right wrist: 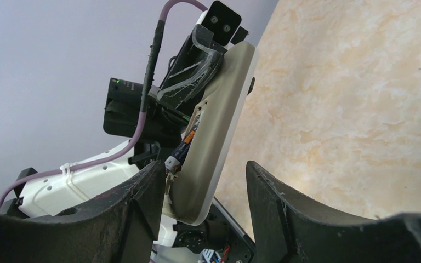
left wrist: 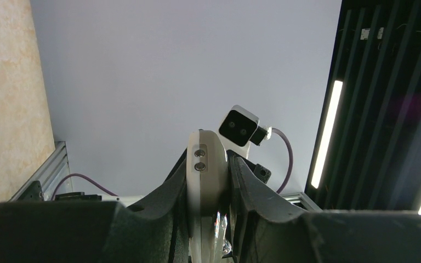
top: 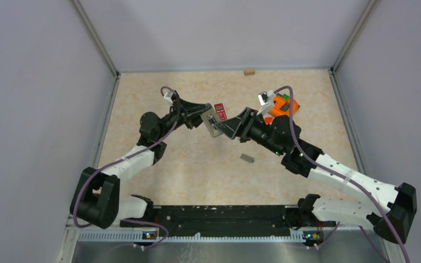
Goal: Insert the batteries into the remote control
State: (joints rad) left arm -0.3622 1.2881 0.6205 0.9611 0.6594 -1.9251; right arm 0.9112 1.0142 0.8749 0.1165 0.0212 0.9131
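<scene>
Rail [top: 219, 213], black, carries both arm bases at the near edge. Beyond it spreads the beige marbled surface [top: 197, 175], where a small grey piece [top: 246, 158] lies alone. Over the middle, the left gripper [top: 204, 116] is clamped on the remote [top: 213, 121]. The right gripper [right wrist: 203, 167] has its jaws apart on either side of the remote's end. A battery [right wrist: 186, 145] with an orange band sits in the remote's open back. Farther off are an orange object [top: 282, 105] and a tan block [top: 249, 71] at the far edge. Pale lavender walls [top: 219, 33] close three sides.
</scene>
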